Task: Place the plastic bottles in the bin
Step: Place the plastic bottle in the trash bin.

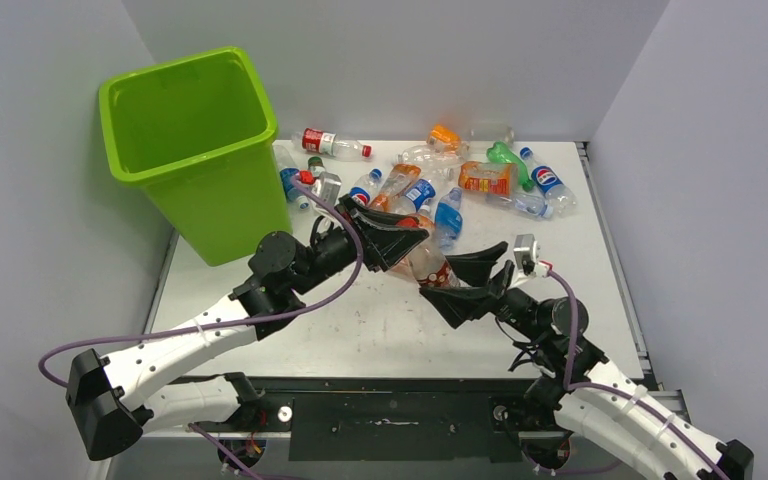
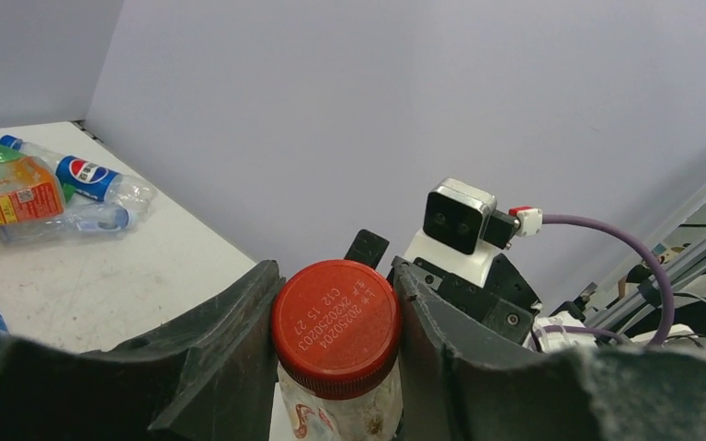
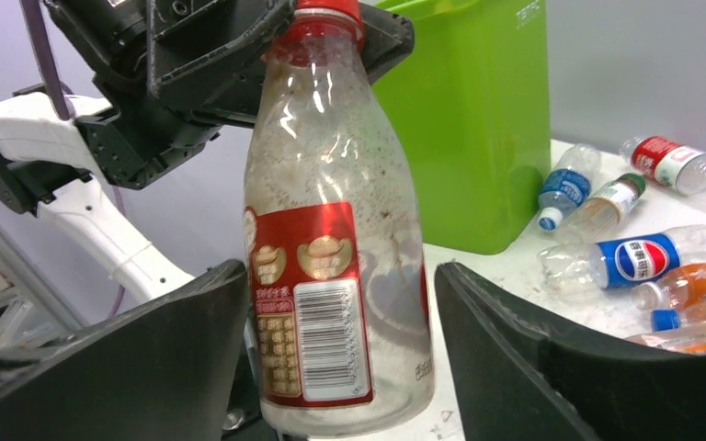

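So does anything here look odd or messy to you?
Yes: the clear bottle with the red label, held at its cap by the left gripper, is grimy inside, coated with brownish specks. Other bottles lie scattered beside the green bin.

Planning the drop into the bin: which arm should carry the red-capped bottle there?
Left, probably. Its gripper is clamped on the bottle's red cap and it sits on the bin's side. The right gripper's fingers stand apart from the bottle's body, gripping nothing.
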Robot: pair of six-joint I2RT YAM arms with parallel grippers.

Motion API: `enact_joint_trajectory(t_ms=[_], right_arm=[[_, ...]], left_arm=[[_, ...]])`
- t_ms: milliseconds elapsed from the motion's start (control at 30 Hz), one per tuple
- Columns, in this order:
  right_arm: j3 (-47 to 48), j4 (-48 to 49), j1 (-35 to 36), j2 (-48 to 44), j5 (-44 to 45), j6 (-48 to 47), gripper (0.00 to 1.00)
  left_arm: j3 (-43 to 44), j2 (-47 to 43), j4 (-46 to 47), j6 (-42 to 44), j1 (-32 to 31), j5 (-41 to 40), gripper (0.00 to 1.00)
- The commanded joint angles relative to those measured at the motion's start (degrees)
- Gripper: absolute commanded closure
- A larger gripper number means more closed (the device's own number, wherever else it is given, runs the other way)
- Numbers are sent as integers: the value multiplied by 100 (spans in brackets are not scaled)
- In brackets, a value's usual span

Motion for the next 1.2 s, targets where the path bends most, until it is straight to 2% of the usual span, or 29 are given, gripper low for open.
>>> enact_joint_trajectory(t_ms=[0, 167, 300, 400, 500, 633, 700, 767, 867, 1000, 1167], right_arm=[[507, -626, 104, 250, -7, -227, 7], [1009, -1342, 142, 197, 61, -293, 10], [1696, -2469, 142, 39, 344, -745, 10], [2223, -3428, 147, -43, 875, -1084, 10], [2256, -3740, 140, -249, 1432, -1070, 10], [1544, -3250, 140, -673, 2040, -671, 10], [1183, -3011, 140, -828, 2276, -466, 10], [919, -2736, 141, -871, 2627, -321, 10], [703, -2800, 145, -726, 2978, -400, 10], [643, -2893, 140, -359, 3137, -489, 10], [489, -2748, 140, -198, 3260, -174, 10]], left_arm=[[253, -136, 254, 113, -1, 77, 100], [305, -375, -145, 478, 11, -160, 100], [819, -774, -1282, 1632, 12, -684, 100], [1465, -1080, -2286, 3089, 12, -1637, 100], [2094, -1184, -2827, 4345, 17, -2752, 100], [2607, -1007, -2634, 5774, 69, -4376, 100], [2919, -749, -2372, 6318, 284, -4904, 100], [3227, -488, -2482, 6292, 853, -4910, 100], [3562, -236, -2729, 5692, 1863, -4442, 100], [3606, 123, -2018, 5672, 2608, -4634, 100], [3470, 587, -1385, 5064, 3498, -4329, 100]])
